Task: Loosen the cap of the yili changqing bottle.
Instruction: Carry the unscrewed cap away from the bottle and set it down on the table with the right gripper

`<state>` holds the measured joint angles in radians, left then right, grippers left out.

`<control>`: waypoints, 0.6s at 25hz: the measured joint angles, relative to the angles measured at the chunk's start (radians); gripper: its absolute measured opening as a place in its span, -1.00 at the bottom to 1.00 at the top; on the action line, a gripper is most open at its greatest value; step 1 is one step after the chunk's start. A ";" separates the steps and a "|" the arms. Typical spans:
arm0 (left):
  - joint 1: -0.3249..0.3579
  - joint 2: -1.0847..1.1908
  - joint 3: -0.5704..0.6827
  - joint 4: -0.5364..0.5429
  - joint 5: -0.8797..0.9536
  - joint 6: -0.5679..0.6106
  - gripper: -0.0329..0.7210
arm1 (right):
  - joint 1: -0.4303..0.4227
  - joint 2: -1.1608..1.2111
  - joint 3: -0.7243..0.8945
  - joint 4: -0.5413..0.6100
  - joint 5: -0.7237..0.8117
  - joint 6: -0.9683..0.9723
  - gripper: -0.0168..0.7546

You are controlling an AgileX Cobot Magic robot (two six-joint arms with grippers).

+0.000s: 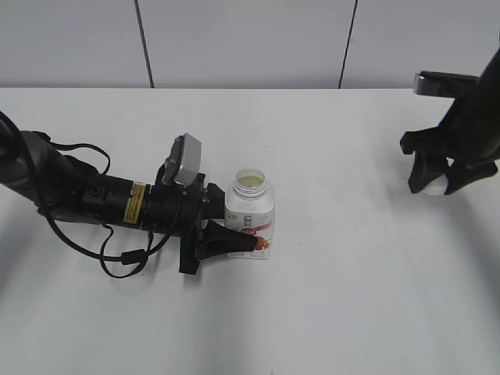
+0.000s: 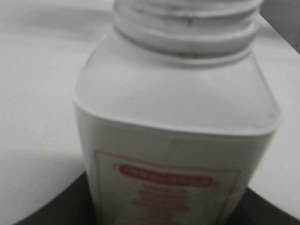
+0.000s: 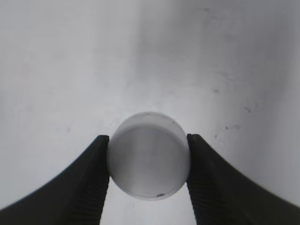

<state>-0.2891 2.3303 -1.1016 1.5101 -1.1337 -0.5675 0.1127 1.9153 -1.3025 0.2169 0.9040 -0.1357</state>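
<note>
Right gripper (image 3: 149,164) clamps cap (image 3: 148,155); bottle (image 1: 250,209) uncapped

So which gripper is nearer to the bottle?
Left. The left gripper is clamped around the bottle at its base. The right gripper is far off to the right, holding the cap.

The exterior camera is looking down at a slant across the tabletop (image 1: 328,297) toward the back wall, taking in both arms. The left wrist camera is sitting very close to the yili changqing bottle (image 2: 173,140), which the exterior view is also showing (image 1: 250,207). The right wrist camera is facing down onto the cap (image 3: 148,155), well right of the bottle.
</note>
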 joint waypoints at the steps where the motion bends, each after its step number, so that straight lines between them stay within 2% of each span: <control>1: 0.000 0.000 0.000 0.000 0.000 0.000 0.08 | -0.017 -0.003 0.029 0.001 -0.021 0.000 0.07; 7: 0.000 0.000 0.000 0.001 -0.001 0.000 0.08 | -0.081 -0.004 0.158 -0.005 -0.178 0.001 0.07; 15: 0.000 0.000 0.000 0.001 -0.001 0.000 0.08 | -0.086 0.001 0.162 -0.008 -0.255 0.001 0.07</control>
<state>-0.2891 2.3303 -1.1016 1.5112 -1.1348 -0.5675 0.0264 1.9162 -1.1403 0.2093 0.6490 -0.1347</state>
